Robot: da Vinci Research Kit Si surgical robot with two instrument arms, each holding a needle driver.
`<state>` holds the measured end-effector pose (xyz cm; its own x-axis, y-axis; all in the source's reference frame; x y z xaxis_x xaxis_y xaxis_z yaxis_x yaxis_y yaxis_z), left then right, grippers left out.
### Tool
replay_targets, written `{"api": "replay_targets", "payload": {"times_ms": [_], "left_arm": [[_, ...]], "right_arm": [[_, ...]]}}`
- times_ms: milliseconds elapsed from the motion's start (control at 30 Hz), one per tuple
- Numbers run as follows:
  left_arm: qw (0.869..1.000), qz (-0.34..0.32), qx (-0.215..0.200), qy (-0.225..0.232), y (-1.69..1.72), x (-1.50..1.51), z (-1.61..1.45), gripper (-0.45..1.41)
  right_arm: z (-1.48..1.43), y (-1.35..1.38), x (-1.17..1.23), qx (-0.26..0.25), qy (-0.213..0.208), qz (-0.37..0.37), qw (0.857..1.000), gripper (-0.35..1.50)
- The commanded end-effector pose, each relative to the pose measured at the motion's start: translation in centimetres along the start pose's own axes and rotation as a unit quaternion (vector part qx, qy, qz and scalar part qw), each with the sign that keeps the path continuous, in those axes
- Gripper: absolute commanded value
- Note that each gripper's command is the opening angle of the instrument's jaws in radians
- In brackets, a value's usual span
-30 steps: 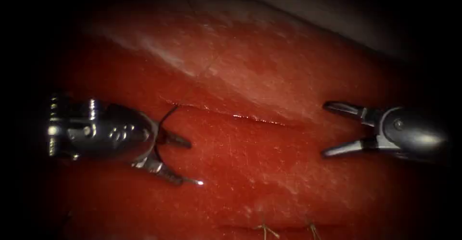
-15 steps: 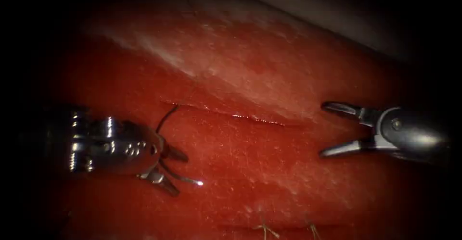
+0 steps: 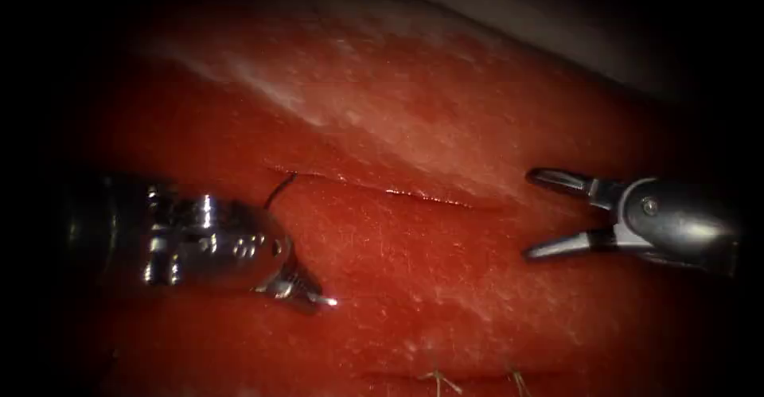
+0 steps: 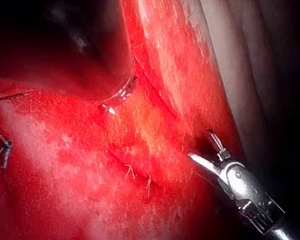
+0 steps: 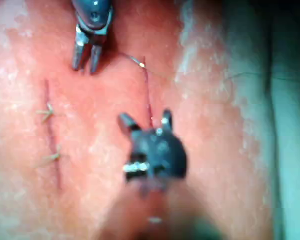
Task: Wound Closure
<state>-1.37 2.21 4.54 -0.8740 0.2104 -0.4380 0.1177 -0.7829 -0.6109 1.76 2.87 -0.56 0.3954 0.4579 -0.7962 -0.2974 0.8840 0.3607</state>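
Between the left tool (image 3: 298, 289) and the right tool (image 3: 539, 214) the tissue (image 3: 414, 270) lies bare, open room along the cut (image 3: 398, 192). The needle (image 3: 278, 190) stands in the tissue at the cut's left end, its tip by the left tool's jaws. Cut ends of thread (image 3: 436, 379) stick up nearer the front.

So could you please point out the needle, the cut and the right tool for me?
needle (image 3: 325, 301): endoscope view, its bright tip beside the left tool.
cut (image 3: 414, 196): endoscope view, the middle of the slit.
right tool (image 3: 532, 212): endoscope view, midway between its open jaws.
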Motion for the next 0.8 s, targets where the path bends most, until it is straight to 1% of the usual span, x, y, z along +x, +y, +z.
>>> {"api": "replay_targets", "payload": {"times_ms": [33,133,233,300,333,433,467,500,567,600,667,733,767,800], "left_arm": [[1.0,0.003,-0.001,0.0,-0.01,-0.01,0.08,-0.35],[1.0,0.011,-0.007,-0.002,-0.02,-0.09,0.05,-0.35],[1.0,0.028,0.002,0.006,-0.04,-0.07,-0.02,-0.35],[0.998,0.057,0.016,0.027,-0.07,-0.03,-0.11,-0.35],[0.995,0.088,0.023,0.048,-0.09,0.01,-0.19,-0.35],[0.986,0.136,0.038,0.088,-0.13,0.08,-0.31,-0.35],[0.977,0.168,0.048,0.12,-0.16,0.12,-0.4,-0.35],[0.973,0.179,0.054,0.135,-0.17,0.14,-0.44,-0.35],[0.964,0.202,0.063,0.159,-0.18,0.17,-0.51,-0.35],[0.959,0.212,0.069,0.174,-0.19,0.18,-0.54,-0.35],[0.941,0.248,0.084,0.214,-0.2,0.21,-0.61,-0.35],[0.932,0.262,0.092,0.234,-0.2,0.2,-0.63,-0.35],[0.922,0.273,0.099,0.255,-0.19,0.2,-0.64,-0.35],[0.918,0.279,0.102,0.262,-0.19,0.2,-0.64,-0.35]], "right_arm": [[0.09,0.01,0.0,0.0,0.001,-0.001,1.0,0.99],[0.09,0.01,0.0,0.0,0.001,-0.001,1.0,0.99],[0.09,0.01,0.0,0.0,0.001,-0.001,1.0,0.99],[0.09,0.0,0.01,0.0,0.001,-0.001,1.0,0.99],[0.09,0.0,0.01,0.001,0.0,-0.001,1.0,0.99],[0.11,0.0,0.01,-0.003,0.005,0.009,1.0,0.99],[0.13,0.0,0.02,0.0,0.017,0.018,1.0,0.86],[0.14,0.0,0.02,-0.001,0.024,0.024,0.999,0.74],[0.18,0.02,0.02,-0.003,0.038,0.057,0.998,0.64],[0.19,0.03,0.03,-0.003,0.043,0.071,0.997,0.64],[0.22,0.09,0.02,-0.003,0.061,0.125,0.99,0.64],[0.23,0.11,0.01,0.005,0.082,0.164,0.983,0.66],[0.24,0.12,0.0,0.017,0.106,0.206,0.973,0.66],[0.25,0.13,0.01,0.02,0.113,0.219,0.969,0.66]]}}
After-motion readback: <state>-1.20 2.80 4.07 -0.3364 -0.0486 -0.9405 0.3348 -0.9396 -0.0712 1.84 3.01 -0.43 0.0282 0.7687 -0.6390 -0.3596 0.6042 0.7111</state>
